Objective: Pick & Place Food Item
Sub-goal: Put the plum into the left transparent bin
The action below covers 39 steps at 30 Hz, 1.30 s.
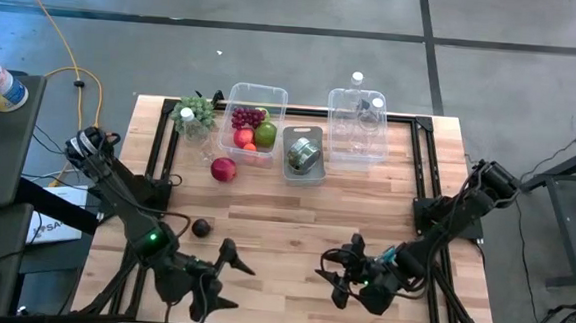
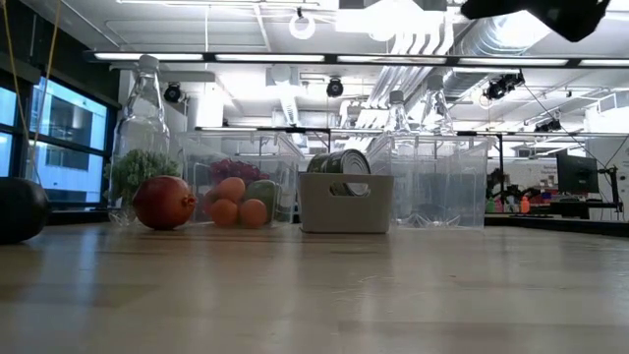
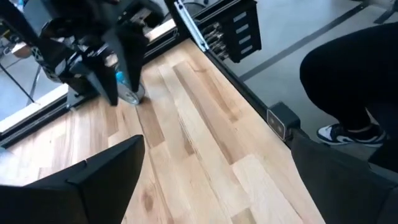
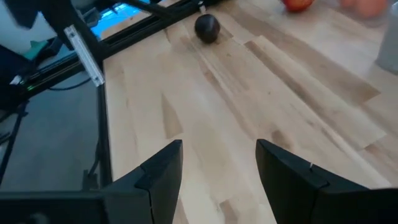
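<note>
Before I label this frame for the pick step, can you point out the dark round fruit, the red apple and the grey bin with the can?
dark round fruit [image 1: 201, 227]: high view, middle of its top.
red apple [image 1: 223, 169]: high view, centre of its skin.
grey bin [image 2: 346, 222]: low view, its front wall.

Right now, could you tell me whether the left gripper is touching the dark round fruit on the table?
Apart. The high view shows the left gripper open over bare wood, with a clear strip of table between it and the dark round fruit.
</note>
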### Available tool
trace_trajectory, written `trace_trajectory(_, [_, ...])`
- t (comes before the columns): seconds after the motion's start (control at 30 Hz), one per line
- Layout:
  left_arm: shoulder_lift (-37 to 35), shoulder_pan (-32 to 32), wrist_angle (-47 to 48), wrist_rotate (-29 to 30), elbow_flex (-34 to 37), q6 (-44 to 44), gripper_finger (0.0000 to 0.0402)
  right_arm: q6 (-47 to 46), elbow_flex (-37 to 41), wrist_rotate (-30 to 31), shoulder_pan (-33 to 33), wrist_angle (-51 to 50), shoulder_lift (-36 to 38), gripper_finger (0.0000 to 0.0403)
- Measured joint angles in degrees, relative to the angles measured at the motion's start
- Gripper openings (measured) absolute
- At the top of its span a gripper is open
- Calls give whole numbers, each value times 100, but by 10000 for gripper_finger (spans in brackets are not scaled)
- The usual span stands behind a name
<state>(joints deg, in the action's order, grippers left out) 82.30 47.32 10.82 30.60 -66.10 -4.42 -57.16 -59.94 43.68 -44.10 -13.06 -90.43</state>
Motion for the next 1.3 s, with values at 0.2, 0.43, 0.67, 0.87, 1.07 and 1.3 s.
trace_trajectory(0.2, [-191,-67,586,375,-7,19,391,-18,-7,-66,-95,186,-172,193])
trace_trajectory(0.43, [-954,58,3679,-139,-173,3103,390,22,-4,-172,-124,235,-342,193])
trace_trajectory(0.67, [-1043,118,5472,-110,-109,3905,390,-82,-5,-323,-128,268,-425,193])
trace_trajectory(0.87, [-1036,-48,5511,195,196,4790,390,75,-2,-314,-95,297,-426,193])
trace_trajectory(1.07, [-1036,60,5491,-436,854,5021,390,236,-2,-349,-34,300,-450,193])
trace_trajectory(1.3, [-1032,18,5373,-482,1648,5024,390,649,-2,-334,-9,301,-450,193])
